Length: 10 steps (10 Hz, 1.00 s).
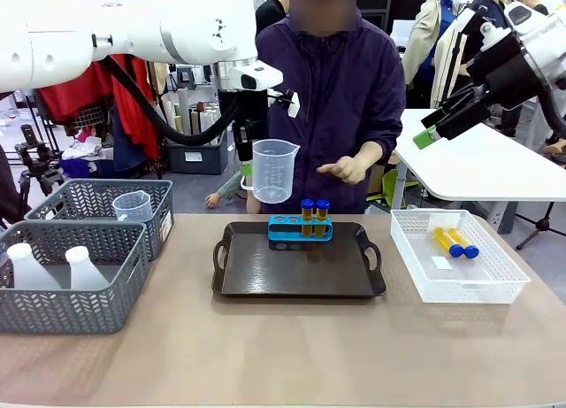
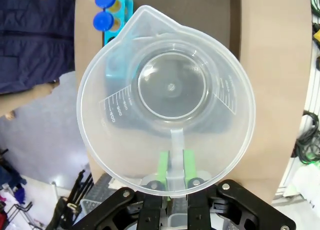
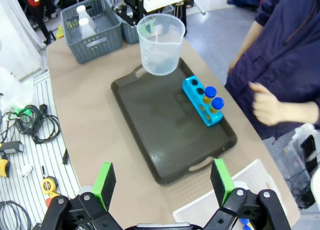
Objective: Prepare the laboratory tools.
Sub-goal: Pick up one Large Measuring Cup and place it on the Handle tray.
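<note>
Tan table (image 1: 265, 364), person standing at the far side with a hand (image 1: 345, 169) raised. Black tray (image 1: 292, 271) sits mid-table, and the blue rack (image 1: 285, 232) along its far edge has two blue-capped amber tubes (image 1: 314, 213) upright in its right-hand holes. Two more tubes (image 1: 455, 242) lie flat in the white mesh basket (image 1: 460, 295) by the table's right edge. Over at the left edge, the near grey basket (image 1: 71, 306) holds two white flasks (image 1: 84, 268), and the grey basket behind it (image 1: 97, 196) holds a clear beaker (image 1: 133, 204). Left gripper (image 2: 172, 162) is clamped on the handle of a measuring beaker (image 1: 272, 169), upright in the air above the tray's far left corner. Right gripper (image 3: 163, 179) is up high, fingers wide apart.
</note>
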Available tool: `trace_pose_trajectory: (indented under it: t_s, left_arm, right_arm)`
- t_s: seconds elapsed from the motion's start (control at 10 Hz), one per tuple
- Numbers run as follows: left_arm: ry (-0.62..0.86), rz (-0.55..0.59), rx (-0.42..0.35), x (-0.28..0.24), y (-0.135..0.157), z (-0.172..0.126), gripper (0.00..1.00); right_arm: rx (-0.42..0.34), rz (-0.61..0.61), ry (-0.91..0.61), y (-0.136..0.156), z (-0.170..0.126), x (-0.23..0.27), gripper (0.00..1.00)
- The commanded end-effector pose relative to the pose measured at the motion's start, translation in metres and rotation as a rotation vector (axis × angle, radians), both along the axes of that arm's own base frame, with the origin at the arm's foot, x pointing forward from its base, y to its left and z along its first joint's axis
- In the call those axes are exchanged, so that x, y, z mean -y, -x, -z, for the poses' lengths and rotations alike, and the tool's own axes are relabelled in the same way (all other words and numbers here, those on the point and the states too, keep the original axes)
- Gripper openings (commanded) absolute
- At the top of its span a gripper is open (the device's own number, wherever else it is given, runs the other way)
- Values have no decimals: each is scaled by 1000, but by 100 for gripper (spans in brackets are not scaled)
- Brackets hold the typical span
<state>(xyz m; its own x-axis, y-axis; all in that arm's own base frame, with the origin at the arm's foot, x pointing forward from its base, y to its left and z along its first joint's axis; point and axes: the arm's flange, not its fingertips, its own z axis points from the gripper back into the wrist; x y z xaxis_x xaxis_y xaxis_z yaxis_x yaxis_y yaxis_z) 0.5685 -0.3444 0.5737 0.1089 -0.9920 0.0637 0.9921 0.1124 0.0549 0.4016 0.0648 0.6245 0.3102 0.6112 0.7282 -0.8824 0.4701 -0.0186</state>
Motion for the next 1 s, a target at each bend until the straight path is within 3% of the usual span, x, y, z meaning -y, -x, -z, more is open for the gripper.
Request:
trace_pose_trajectory:
  t_s: [0.0, 0.1, 0.4, 0.9]
  left_arm:
    - [-35, -29, 69, 40, -4, 2, 0]
    - [-24, -59, 103, 59, -9, 10, 0]
    - [27, -71, 77, 105, -26, 43, 0]
    - [54, 131, 0, 147, -35, 119, 0]
  right_arm:
    - [4, -3, -7, 0, -1, 0, 100]
    - [4, -3, -7, 0, -1, 0, 100]
    - [4, -3, -7, 0, -1, 0, 100]
    - [4, -3, -7, 0, -1, 0, 100]
